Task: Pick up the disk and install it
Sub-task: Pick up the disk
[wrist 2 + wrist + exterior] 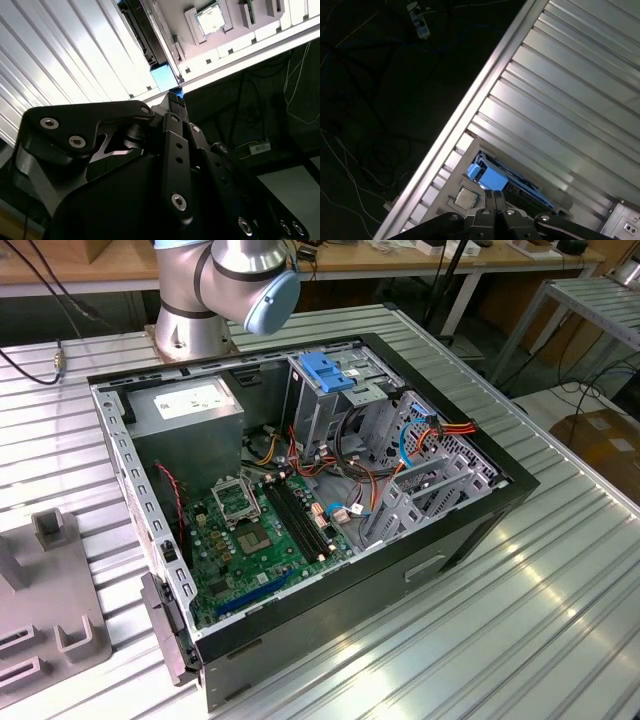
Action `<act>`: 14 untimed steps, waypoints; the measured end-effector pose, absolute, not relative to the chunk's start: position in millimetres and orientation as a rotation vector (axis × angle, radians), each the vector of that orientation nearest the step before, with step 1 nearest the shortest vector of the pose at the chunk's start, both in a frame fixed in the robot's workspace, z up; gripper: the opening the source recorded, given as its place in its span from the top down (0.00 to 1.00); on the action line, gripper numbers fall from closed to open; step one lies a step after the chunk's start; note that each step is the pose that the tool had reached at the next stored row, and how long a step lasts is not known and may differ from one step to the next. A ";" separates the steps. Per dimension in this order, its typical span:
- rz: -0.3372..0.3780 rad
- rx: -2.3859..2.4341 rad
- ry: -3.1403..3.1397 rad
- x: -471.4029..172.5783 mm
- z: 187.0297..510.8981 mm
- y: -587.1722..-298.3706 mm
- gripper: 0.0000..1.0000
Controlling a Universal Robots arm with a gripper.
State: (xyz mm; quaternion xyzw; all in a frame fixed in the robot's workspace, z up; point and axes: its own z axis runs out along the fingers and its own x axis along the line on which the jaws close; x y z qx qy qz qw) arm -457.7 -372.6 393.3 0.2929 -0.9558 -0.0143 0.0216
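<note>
Just beyond my gripper, clenched shut, lies the flat dark-grey, blue-railed disk, long axis running away.

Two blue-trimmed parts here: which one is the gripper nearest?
The blue-railed disk, just ahead of the gripper on the grey fixture; the bracket sits atop the drive cage.

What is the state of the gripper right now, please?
Gripper: closed, at the blue end tab of the disk; whether it holds it cannot be told.

one computer case, one disk, one arm
</note>
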 end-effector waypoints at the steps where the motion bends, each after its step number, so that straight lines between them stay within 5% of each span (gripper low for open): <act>1: -0.044 0.926 -2.956 -457.7 393.3 -372.6 0.90; 14: -0.035 1.304 -2.807 -457.7 393.3 -372.6 0.90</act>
